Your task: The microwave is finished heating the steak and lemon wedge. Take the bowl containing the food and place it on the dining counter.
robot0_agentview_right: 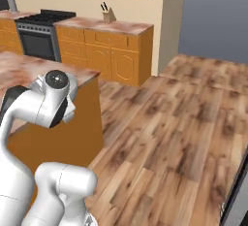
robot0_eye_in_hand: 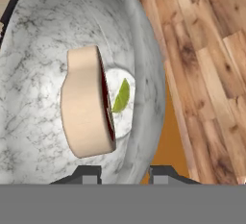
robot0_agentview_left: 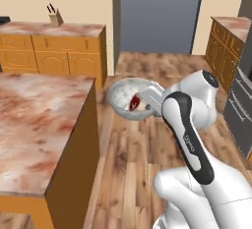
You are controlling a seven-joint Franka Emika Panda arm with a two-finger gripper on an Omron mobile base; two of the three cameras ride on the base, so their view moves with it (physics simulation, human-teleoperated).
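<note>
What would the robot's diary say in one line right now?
phase: carrying | gripper: shut on bowl rim | steak and lemon wedge inside | bowl above floor beside dining counter, not yet placed

Knife block [robot0_agentview_left: 55, 17] on the far marble counter [robot0_agentview_left: 74, 29]; wooden floor [robot0_agentview_left: 133, 159].

Glossy white arm [robot0_agentview_left: 197, 174] with black joint bands.

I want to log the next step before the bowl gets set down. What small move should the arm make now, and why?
Probably swing the bowl left toward the dining counter while staying at this height. The gripper grips the bowl's rim, with the steak and lemon wedge inside, and the bowl hangs over the wooden floor, beside the counter's edge, not above it.
</note>
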